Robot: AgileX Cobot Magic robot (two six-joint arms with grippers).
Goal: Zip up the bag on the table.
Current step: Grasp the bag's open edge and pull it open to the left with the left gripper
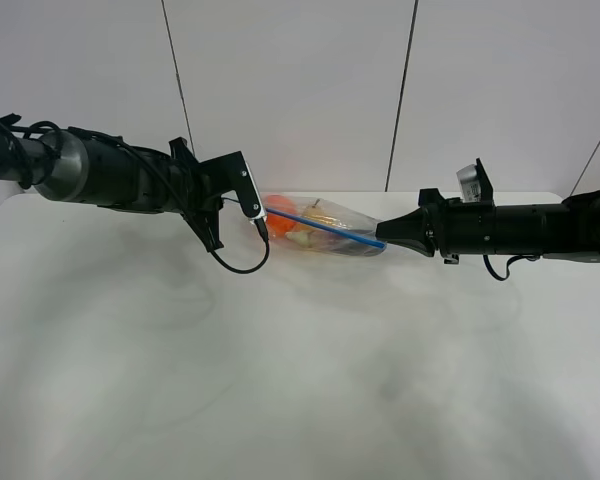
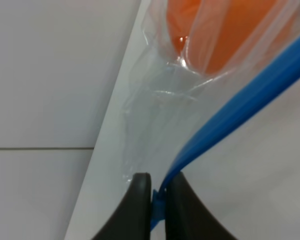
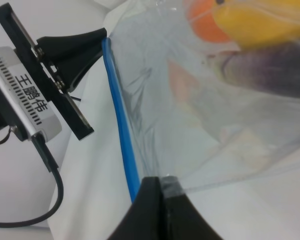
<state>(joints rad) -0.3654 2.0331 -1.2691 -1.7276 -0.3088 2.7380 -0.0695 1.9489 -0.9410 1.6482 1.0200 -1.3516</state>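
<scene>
Stretching the bag (image 1: 342, 220) left to right just above frame centre, on the table (image 1: 280, 380), blue zipper strip (image 1: 325, 228) sloping down rightward (fruit (image 1: 280, 209) showing through). Clamped on opposite strip ends: left gripper (image 1: 208, 201), right gripper (image 1: 385, 243).

Pale panelled wall at the back

A plain light grey wall (image 1: 290, 90) fills the background, matte and unmarked, divided into broad panels by thin dark lines: a left seam (image 1: 173, 70) leaning slightly, a middle seam (image 1: 401, 95) tilted the other way, and a right seam (image 1: 595, 150) slanting off at the edge (only a short stretch shows); the left wrist view catches the same wall (image 2: 50, 75), crossed by one faint grey joint (image 2: 40, 148)
</scene>
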